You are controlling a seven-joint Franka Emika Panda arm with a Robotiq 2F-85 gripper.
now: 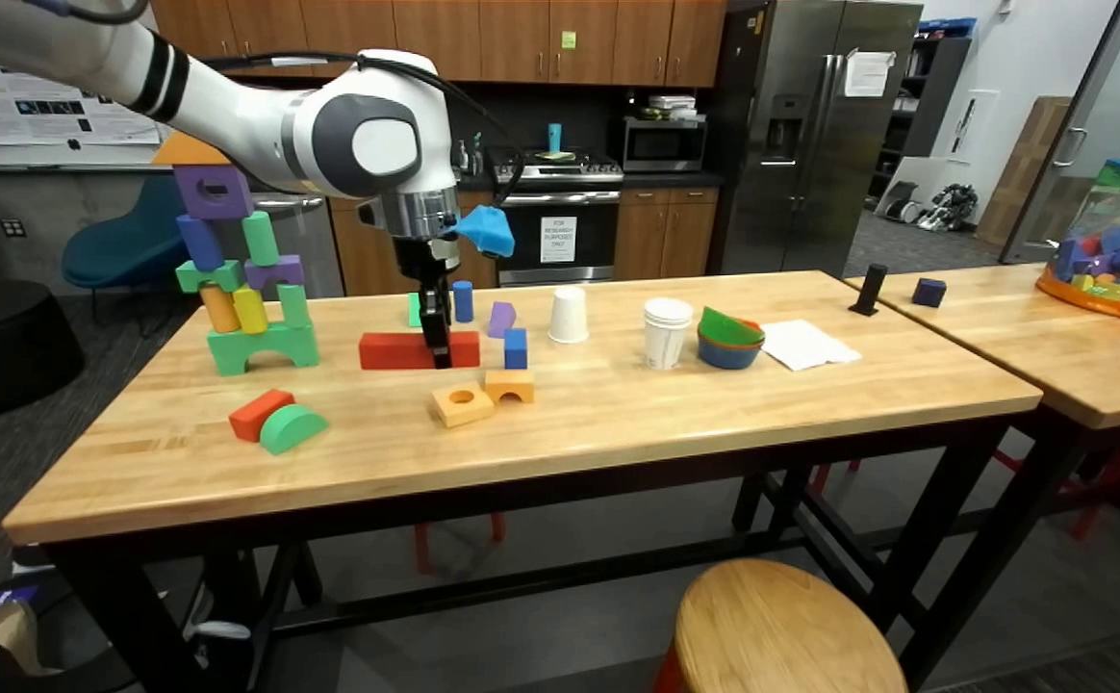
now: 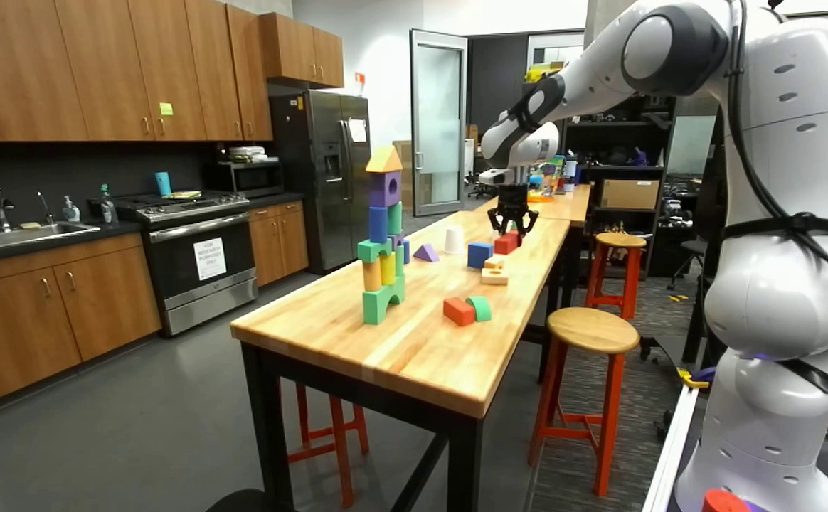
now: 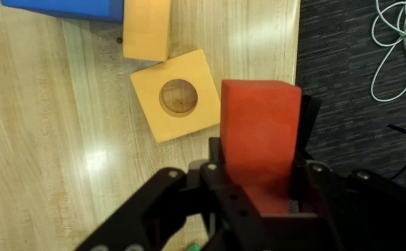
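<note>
Along the far wall are brown cabinets [image 2: 115,71] and a dark fridge [image 1: 791,212]. Nearer, a white arm [image 2: 805,185] extends over a long wood table [image 1: 656,414], with a round stool [image 1: 781,626] by its edge. Toward one end of the table stands a tower [image 2: 378,226] of coloured blocks, upright, with a green arch [image 1: 263,339] at its base and a pointed orange roof [image 2: 383,160] on top.

The gripper [image 3: 260,146] points downward, its fingers closed on a long red block [image 3: 260,115] and pressed to opposite sides of it. The long red block lies level over the table; whether its underside touches the wood I cannot tell.

Well apart from the tower, nested bowls [image 1: 728,356] sit between paper [image 1: 810,346] and stacked cups [image 1: 666,337]. An upturned cup [image 1: 569,316] stands nearer the gripper. In the wrist view a blue block [image 3: 67,7], an orange arch [image 3: 145,31] and a holed block [image 3: 180,126] lie close together, the last appearing just beside the long red block. Near the tower, a red brick [image 1: 260,416] and a green half-round [image 1: 292,430] lie side by side. Smallest are a blue cylinder [image 1: 463,301] and a purple wedge [image 1: 501,319].
</note>
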